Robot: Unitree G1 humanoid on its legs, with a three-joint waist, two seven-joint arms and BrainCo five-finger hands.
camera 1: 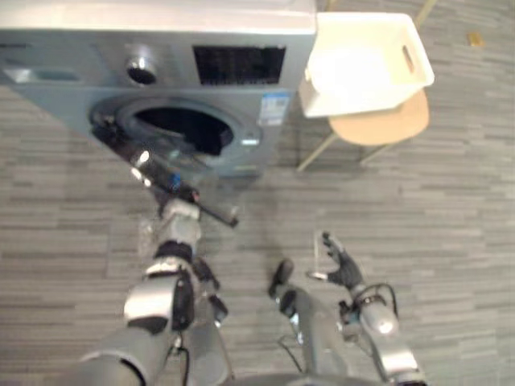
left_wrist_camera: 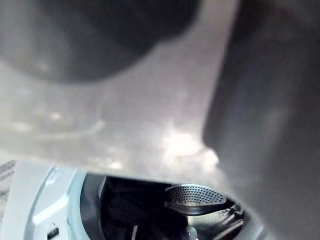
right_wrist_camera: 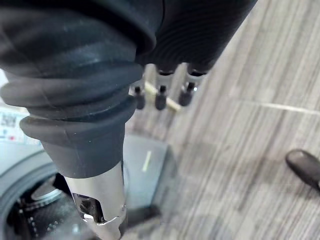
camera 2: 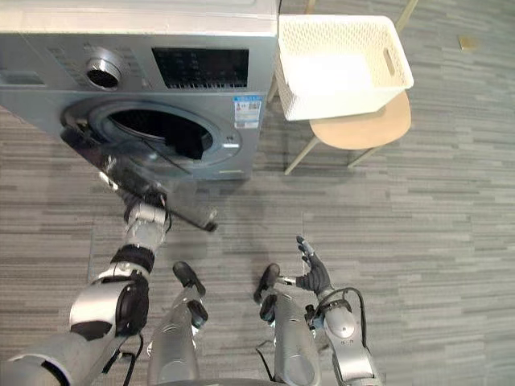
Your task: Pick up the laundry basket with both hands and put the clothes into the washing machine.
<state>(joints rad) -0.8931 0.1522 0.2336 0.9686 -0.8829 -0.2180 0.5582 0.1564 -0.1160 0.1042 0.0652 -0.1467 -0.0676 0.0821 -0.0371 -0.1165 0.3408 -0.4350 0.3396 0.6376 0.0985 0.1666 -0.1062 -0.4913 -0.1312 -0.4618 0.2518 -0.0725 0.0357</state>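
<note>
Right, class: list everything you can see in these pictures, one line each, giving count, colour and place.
washer: one, silver-grey, far left, dark drum.
door: one, dark, swung open in front of the washer.
basket: one, white, on the chair to the right of the washer; contents cannot be told.
chair: one, light wood, under the basket.
small block: one, tan, on the floor at far right.
floor: grey, striped.
left hand: at the open door.
right hand: open, low over the floor, holding nothing.
</note>
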